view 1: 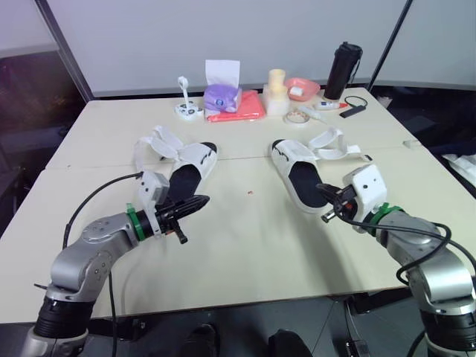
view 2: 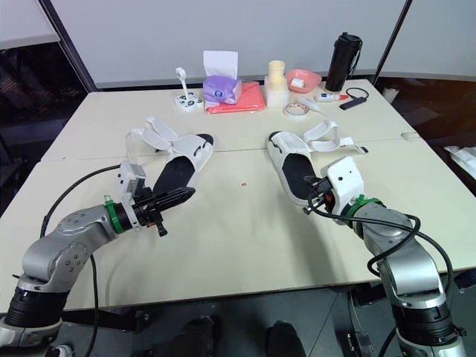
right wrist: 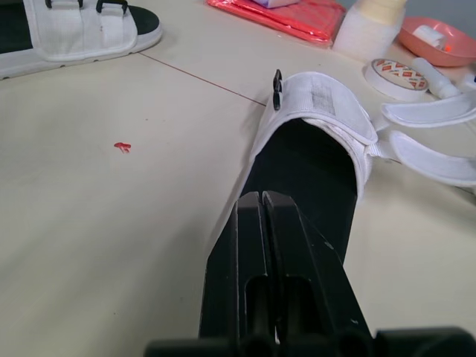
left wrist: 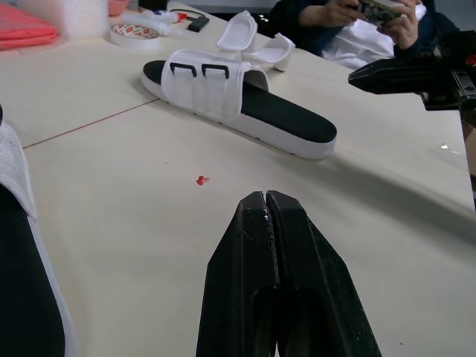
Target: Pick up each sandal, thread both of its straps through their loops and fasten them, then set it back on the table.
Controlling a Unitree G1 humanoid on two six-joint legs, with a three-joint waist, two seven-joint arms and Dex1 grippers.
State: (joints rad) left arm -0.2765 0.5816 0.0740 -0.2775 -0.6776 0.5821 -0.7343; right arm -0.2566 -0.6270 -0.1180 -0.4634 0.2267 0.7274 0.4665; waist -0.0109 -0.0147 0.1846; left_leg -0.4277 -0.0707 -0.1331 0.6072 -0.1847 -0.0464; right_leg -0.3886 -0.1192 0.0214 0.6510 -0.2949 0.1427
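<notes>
The left tool [view 1: 198,201] is fully closed and holds nothing; it is just beside the heel of the left sandal [view 1: 193,158]. The right tool [view 1: 323,190] is also closed and empty, at the heel of the right sandal [view 1: 299,178]. Both sandals lie on the bench [view 1: 245,238] with their straps [view 1: 336,143] unfastened.

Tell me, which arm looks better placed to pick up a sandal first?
Probably the right. The right gripper, shut, hangs directly over the heel of the right sandal; the left gripper, also shut, sits beside the left sandal, pointing across bare table. Both would need opening.
</notes>
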